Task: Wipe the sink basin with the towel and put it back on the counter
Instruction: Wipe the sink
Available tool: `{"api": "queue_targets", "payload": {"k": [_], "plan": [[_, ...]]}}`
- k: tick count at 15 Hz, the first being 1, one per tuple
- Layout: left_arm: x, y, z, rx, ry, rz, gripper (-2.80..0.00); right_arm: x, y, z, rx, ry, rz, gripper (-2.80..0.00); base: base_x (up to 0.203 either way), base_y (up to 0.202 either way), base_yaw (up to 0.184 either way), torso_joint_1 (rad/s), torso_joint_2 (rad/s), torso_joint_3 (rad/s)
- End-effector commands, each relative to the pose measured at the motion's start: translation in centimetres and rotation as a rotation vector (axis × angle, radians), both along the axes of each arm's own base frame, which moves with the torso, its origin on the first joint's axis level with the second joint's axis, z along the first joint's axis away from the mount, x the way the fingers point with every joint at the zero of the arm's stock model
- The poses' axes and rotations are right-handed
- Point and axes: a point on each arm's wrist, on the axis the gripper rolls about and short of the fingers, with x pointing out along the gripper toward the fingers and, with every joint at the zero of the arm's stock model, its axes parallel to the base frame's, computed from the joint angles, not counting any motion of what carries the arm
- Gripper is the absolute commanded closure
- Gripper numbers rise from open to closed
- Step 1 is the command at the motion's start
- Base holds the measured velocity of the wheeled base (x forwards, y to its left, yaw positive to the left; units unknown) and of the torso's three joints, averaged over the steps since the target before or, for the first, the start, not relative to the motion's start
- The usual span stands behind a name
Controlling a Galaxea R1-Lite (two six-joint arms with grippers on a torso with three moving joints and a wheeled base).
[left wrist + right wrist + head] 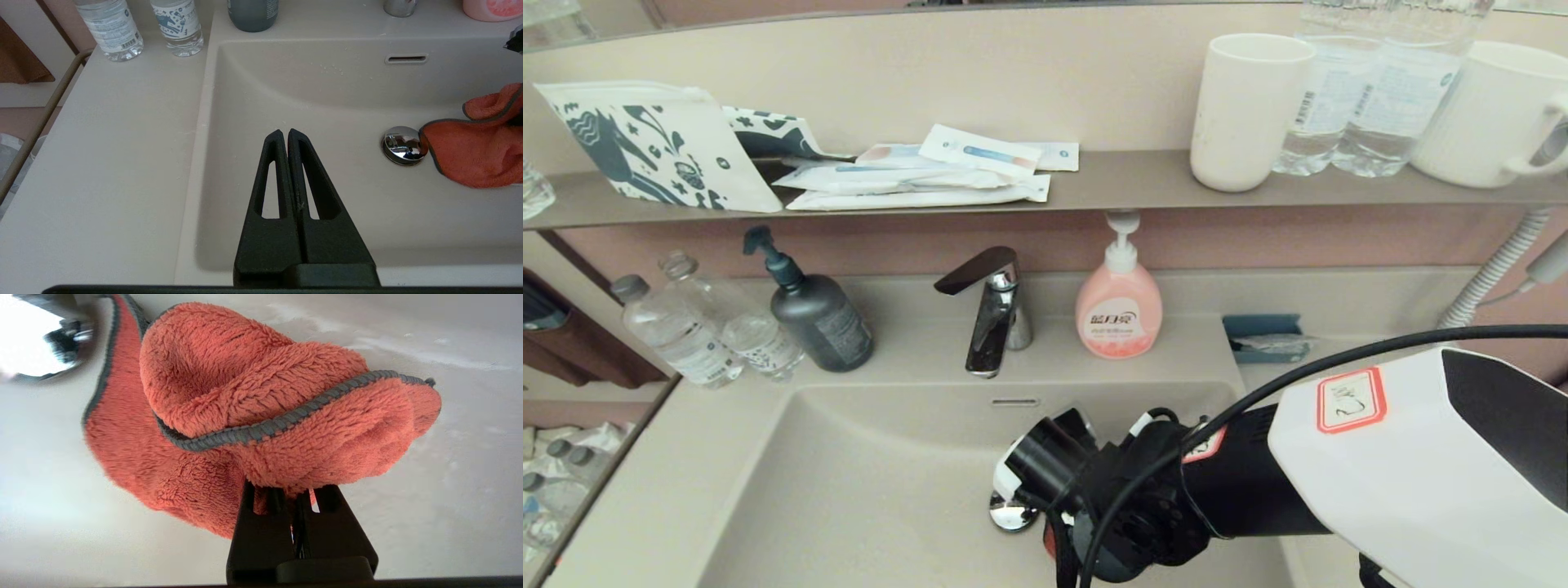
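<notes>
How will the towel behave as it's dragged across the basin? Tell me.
Probably floppy: the towel droops in folds around the right gripper pinching it. Its fuzzy pile likely drags rather than slides on the sink basin. An edge near the drain plug might snag.

Soft even light, blurred drain glare

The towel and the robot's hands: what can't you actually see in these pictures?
- Head view: the towel is almost wholly hidden behind the right arm; so is the right hand.
- Left wrist view: the frame edge cuts the towel off.
- Right wrist view: the drain plug is blurred.
</notes>
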Motion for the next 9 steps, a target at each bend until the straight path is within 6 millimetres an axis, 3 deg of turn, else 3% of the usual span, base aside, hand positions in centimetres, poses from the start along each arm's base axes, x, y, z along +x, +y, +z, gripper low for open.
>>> {"api": "queue_targets", "payload": {"k": [1,7,9], "plan": [[0.0,0.0,0.0,0.0,0.001,0.001,0.0,-0.8,0.6,-0.2,-0.005,0.003,0.022,0.0,0.0,0.0,0.0,0.0,0.0,0.0],[0.0,0.0,0.0,0.0,0.001,0.001,0.0,-1.3,2.2,-1.8,0.046,0.048,0.029,0.0,0.0,0.0,0.0,0.0,0.0,0.0],[0.0,0.0,0.0,0.0,0.0,0.001,0.0,-2.2,2.5,-2.1,0.029,0.07,0.052,0.0,0.0,0.0,0.0,0.0,0.0,0.0]]}}
